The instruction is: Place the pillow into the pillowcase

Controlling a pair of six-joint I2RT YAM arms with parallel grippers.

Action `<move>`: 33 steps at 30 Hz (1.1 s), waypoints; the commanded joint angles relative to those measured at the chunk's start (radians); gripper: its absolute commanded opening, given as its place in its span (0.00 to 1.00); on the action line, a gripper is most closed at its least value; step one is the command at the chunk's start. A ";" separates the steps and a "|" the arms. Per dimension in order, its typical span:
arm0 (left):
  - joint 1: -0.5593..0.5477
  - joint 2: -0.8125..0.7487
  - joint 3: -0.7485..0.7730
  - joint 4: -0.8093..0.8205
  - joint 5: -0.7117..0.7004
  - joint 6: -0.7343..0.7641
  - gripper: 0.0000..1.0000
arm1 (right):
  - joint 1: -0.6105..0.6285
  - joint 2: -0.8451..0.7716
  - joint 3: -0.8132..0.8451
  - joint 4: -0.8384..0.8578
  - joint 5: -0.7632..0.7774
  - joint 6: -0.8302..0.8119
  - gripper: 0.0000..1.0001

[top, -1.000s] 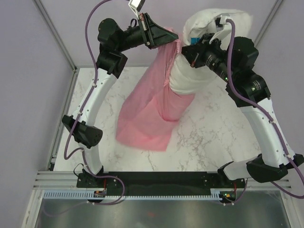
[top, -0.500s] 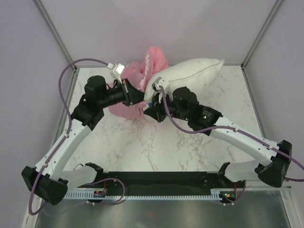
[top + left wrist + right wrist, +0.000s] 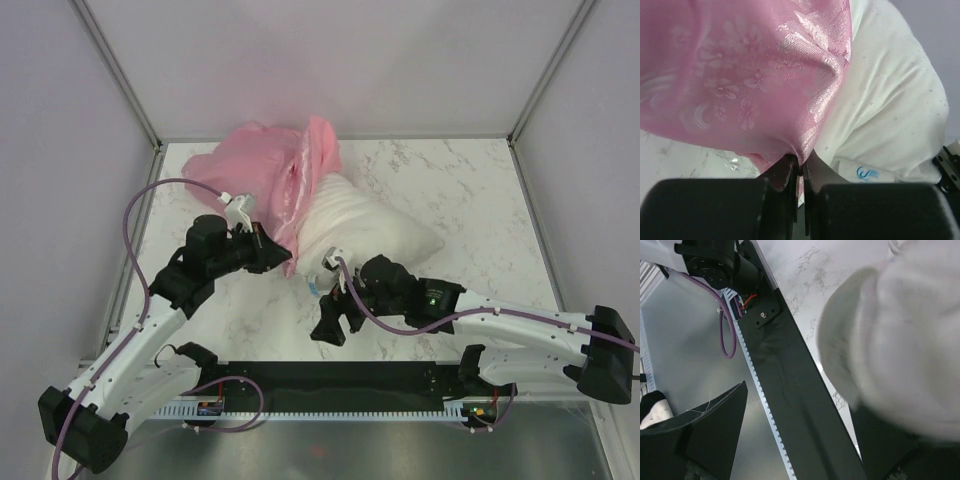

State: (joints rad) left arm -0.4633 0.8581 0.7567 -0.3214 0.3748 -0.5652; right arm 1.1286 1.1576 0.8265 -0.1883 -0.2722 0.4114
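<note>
The pink satin pillowcase [image 3: 255, 170] lies bunched at the back left of the marble table, its mouth draped over the left end of the white pillow [image 3: 385, 228]. The rest of the pillow lies bare on the table. My left gripper [image 3: 288, 262] is shut on the pillowcase's lower edge. In the left wrist view the pillowcase [image 3: 740, 75] hem is pinched at the left gripper [image 3: 801, 167], beside the pillow [image 3: 890, 115] and its blue-printed tag [image 3: 867, 173]. My right gripper [image 3: 328, 328] hangs open just in front of the pillow, holding nothing. In the right wrist view the right gripper [image 3: 795, 440] is spread wide, with the pillow [image 3: 910, 340] blurred close by.
The marble table [image 3: 470, 190] stretches right of the pillow. The black mounting rail [image 3: 340, 375] with both arm bases runs along the near edge, also seen as the rail [image 3: 790, 390] under the right wrist. Grey walls and metal frame posts [image 3: 120, 75] enclose the back and sides.
Both arms have come down from a high lift. Pillow and pillowcase now lie on the table. My right gripper has let go of the pillow, opened and pulled back toward the near edge.
</note>
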 commanded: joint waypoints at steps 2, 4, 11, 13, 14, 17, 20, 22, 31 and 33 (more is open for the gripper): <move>-0.005 -0.033 -0.002 -0.059 -0.126 0.077 0.13 | 0.002 -0.119 -0.081 0.038 0.149 0.142 0.89; -0.005 -0.040 -0.005 -0.083 -0.142 0.083 0.15 | 0.008 -0.160 -0.107 0.018 0.241 0.187 0.90; -0.005 -0.142 0.004 -0.182 -0.189 0.086 0.49 | 0.007 -0.419 -0.185 -0.157 0.571 0.461 0.98; -0.005 -0.156 0.030 -0.228 -0.186 0.106 0.62 | 0.008 -0.494 -0.210 -0.215 0.620 0.561 0.98; -0.005 -0.156 0.047 -0.246 -0.191 0.132 0.66 | 0.007 -0.522 -0.240 -0.230 0.661 0.591 0.98; -0.006 -0.134 0.139 -0.294 -0.195 0.178 0.77 | 0.007 -0.636 -0.309 -0.281 0.778 0.703 0.98; -0.021 -0.079 0.223 -0.308 -0.191 0.209 0.81 | 0.007 -0.746 -0.365 -0.289 0.835 0.747 0.98; -0.079 -0.006 0.274 -0.308 -0.191 0.209 0.81 | 0.007 -0.803 -0.385 -0.313 0.878 0.780 0.98; -0.331 0.378 0.582 -0.370 -0.652 0.352 1.00 | 0.008 -0.951 -0.426 -0.413 1.032 0.937 0.98; -0.339 0.476 0.647 -0.380 -0.694 0.360 1.00 | 0.007 -0.932 -0.437 -0.412 1.033 0.963 0.98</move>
State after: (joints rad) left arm -0.7876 1.2400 1.3235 -0.6682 -0.1471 -0.2913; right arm 1.1351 0.2150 0.4095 -0.5751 0.7029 1.2987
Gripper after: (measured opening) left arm 0.994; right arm 0.982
